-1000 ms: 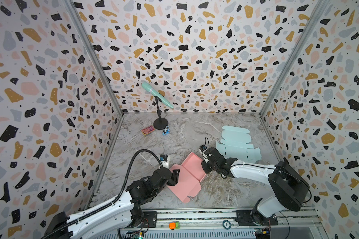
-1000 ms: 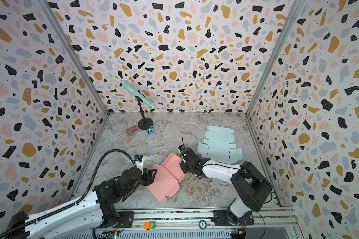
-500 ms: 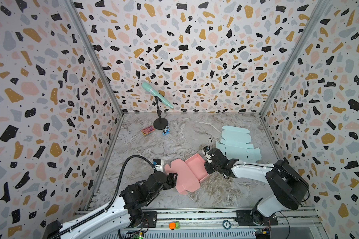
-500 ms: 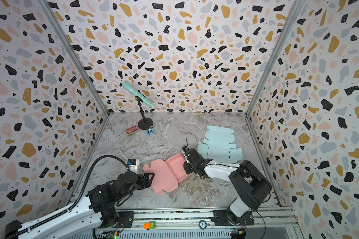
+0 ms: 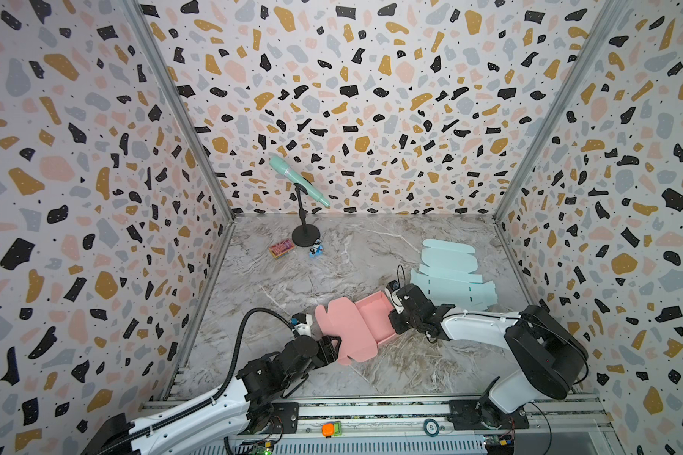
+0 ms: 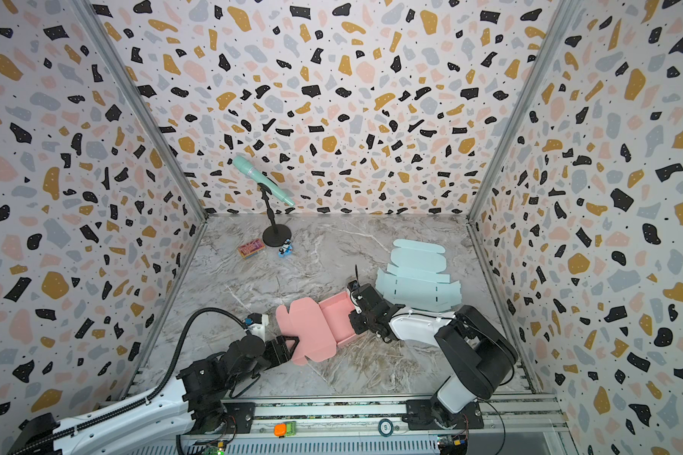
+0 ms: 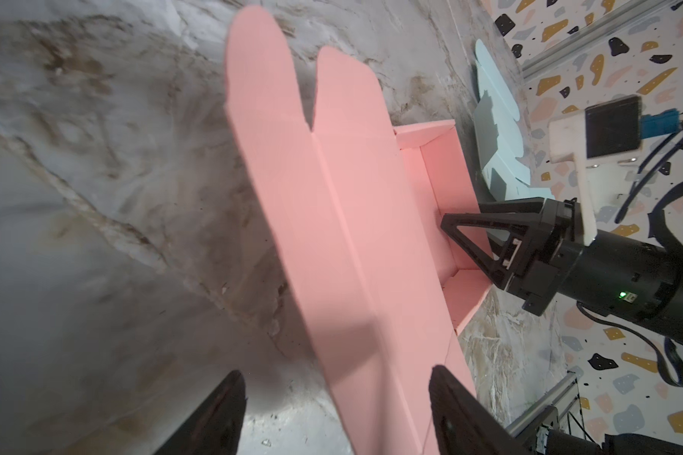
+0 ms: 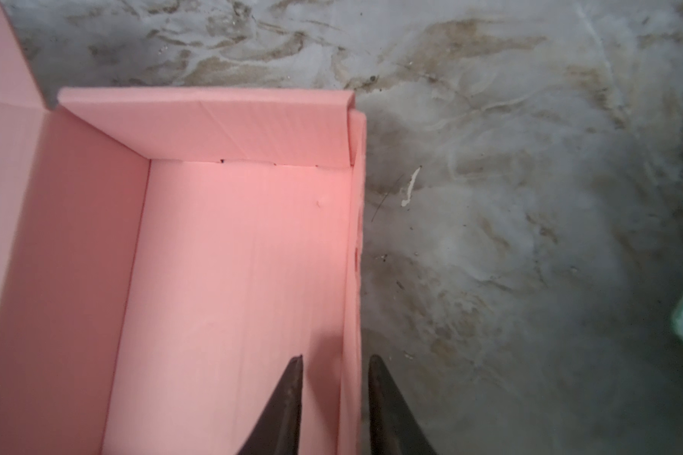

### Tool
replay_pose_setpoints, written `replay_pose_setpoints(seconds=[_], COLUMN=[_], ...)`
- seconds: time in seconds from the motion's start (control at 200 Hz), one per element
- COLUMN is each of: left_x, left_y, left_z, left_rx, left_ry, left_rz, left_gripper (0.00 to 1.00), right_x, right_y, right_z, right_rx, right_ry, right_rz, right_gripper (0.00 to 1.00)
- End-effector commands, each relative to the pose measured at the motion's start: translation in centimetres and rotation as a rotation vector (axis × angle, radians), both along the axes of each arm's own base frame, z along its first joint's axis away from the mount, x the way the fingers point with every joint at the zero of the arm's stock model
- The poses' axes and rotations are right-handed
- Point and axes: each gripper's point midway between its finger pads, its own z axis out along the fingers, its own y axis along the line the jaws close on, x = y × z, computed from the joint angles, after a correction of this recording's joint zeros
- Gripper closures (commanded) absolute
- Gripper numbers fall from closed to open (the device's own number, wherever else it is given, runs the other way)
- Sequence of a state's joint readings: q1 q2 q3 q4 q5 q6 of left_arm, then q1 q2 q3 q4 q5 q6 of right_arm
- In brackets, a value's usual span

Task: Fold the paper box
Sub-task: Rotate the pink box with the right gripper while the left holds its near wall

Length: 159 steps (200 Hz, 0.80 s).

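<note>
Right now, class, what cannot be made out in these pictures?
Right pincer: right wrist view's edge cuts off its pads; grip on pink box unclear.
Small blue object beside microphone stand: too small, both top views.
Pale blue cardboard: right arm covers its corner, top views.

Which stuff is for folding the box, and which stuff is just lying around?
For the job:
- pink box, its lid not shut yet
- left gripper, open around the lid flap
- right gripper, astride the box's wall

Just lying about:
- mint flat cutouts
- microphone on its stand
- small colourful packet
- tiny blue toy
</note>
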<state>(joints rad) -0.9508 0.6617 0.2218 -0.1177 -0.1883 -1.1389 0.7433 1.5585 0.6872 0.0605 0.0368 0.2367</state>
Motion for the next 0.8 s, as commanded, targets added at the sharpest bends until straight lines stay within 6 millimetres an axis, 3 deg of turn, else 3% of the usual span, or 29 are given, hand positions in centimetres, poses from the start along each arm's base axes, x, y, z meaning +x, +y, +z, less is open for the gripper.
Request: replay_pose_setpoints(seconds=[0.0, 0.37, 0.791], left_x=[0.6, 1.3, 1.6], left_y=[-1.2, -1.5, -1.4], left_z=[1.8, 2.2, 3.4], left_rx=[-0.064, -0.064, -0.018], left_ry=[-0.036, -0.052, -0.081], left_rz=[-0.006, 0.010, 0.004], left_gripper=[0.34, 0.71, 0.92], right_x=[0.0, -0.6, -0.6], right_y=[0.1, 0.3, -0.7], right_z=[0.9, 2.2, 4.3], right_rx=[0.023, 0.079, 0.092], right_ry=[-0.014, -0.036, -0.065], right_rz=[0.003, 0.017, -0.019], right_gripper=[0.69, 0.65, 0.49])
